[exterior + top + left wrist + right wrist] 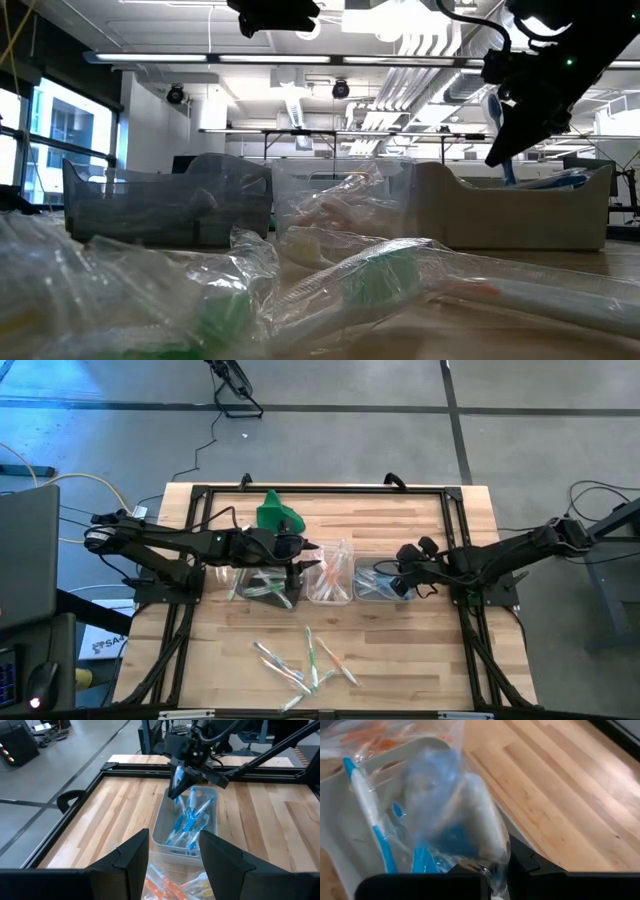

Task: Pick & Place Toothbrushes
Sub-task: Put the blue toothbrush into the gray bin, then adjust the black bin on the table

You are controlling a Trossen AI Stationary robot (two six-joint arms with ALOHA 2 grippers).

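One right pincer (pixel 176 790) pinches a wrapped blue toothbrush (pixel 452 827) roughly upright over the tub (pixel 161 822); left pincer (pixel 172 852) spread.

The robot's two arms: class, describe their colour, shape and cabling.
Both arms are dark, slim and jointed, with black cables along them. The left hand ends in two broad, flat, angular black fingers. The right hand is a boxy black block tapering to narrow fingers, with a small green light.
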